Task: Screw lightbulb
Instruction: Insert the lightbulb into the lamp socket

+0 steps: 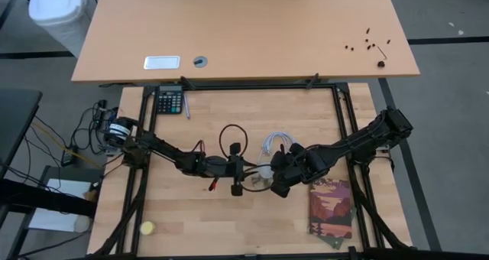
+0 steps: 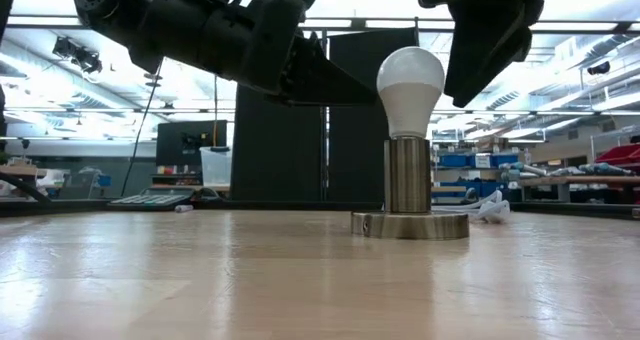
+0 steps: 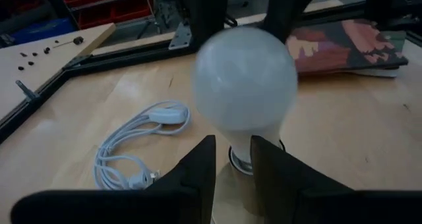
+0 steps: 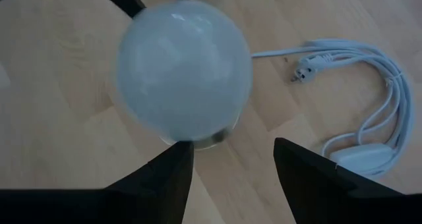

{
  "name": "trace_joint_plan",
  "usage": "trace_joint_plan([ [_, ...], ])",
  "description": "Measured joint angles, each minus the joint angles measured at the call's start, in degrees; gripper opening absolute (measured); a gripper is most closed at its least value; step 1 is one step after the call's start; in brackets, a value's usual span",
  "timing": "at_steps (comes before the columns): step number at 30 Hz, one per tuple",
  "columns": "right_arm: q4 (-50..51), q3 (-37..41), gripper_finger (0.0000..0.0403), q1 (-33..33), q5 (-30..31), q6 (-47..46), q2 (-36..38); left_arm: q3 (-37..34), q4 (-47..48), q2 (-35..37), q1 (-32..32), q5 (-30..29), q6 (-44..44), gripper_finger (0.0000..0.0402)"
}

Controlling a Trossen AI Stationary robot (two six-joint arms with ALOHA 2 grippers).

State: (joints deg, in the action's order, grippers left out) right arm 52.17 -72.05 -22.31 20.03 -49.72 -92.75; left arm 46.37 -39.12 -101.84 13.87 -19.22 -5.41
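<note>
Both end effectors, left (image 1: 246, 170) and right (image 1: 276, 170), meet at the lightbulb (image 1: 263, 170) mid-worktop (image 1: 191, 222); calculator (image 1: 169, 101) behind, yellow ball (image 1: 147, 228) in front.

No readable text, labels or numbers anywhere.

A second wooden desk (image 1: 244, 30) stood behind the worktop (image 1: 229, 222), on grey floor (image 1: 451, 122); ceiling strip lights (image 2: 600, 42) lit shelving with blue bins (image 2: 462, 161).
</note>
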Motion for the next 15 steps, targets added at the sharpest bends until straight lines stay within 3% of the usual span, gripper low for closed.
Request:
trace_joint_plan([
  [15,-3.26,0.00,0.0220,-0.13,-0.50,4.70,0.00,0.00,1.98,-0.02,0.00,-0.02,0.14,0.0099],
])
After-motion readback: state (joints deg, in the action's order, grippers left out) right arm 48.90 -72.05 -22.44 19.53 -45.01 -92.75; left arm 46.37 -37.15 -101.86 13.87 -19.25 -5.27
